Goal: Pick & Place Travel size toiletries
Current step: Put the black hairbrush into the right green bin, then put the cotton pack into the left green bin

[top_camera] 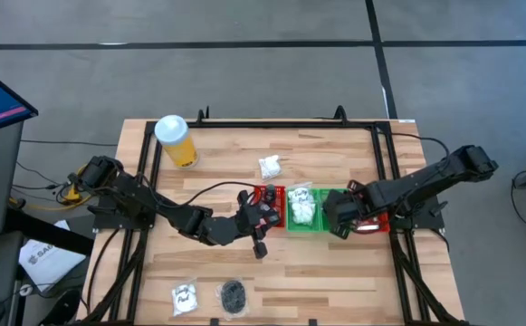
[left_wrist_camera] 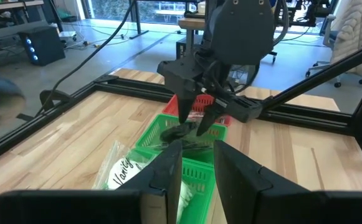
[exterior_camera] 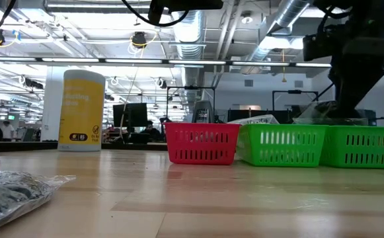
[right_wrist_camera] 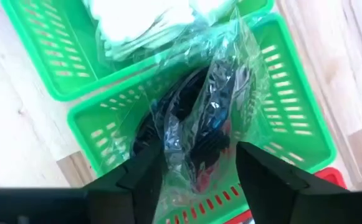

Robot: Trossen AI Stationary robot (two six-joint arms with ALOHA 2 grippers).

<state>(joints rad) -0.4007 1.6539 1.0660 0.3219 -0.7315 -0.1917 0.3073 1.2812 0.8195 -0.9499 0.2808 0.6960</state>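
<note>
**Two dark arms, blocky and cabled**

Both arms were black throughout, built of chunky angular links. The left arm (top_camera: 167, 213) carried a yellow-orange fitting near its base (wires trailed off beside it). The right arm (top_camera: 425, 181) ended in a boxy wrist housing. Each gripper's fingers (right_wrist_camera: 265, 180) were matte black, flat-faced wedges.

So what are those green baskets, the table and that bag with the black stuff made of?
The green baskets look like moulded plastic: slotted walls, even colour. The table looks like pale wood planks, with visible grain and seams. The bag seems thin clear plastic film: it crinkles, glints and shows the black pieces through it.
</note>
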